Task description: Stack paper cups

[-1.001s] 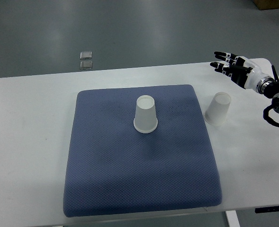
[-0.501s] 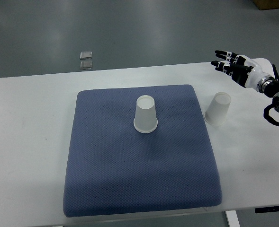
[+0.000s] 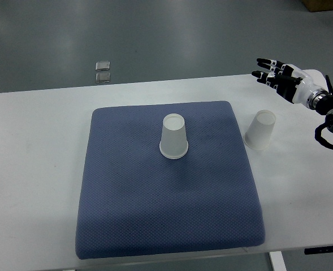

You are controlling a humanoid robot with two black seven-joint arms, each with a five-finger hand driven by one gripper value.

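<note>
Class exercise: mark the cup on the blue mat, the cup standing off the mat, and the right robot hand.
cup on the blue mat (image 3: 173, 137), top view, side wall.
cup off the mat (image 3: 260, 130), top view, side wall.
right robot hand (image 3: 284, 79), top view, middle of the hand.

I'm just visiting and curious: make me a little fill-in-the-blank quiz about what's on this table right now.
1. The number of paper cups on the table is ____.
2. The cup on the mat stands on a mat whose colour is ____.
3. The cup off the mat rests on the white ____.
4. The right hand, with fingers spread, holds ____.

Missing words: two; blue; table; nothing
</note>
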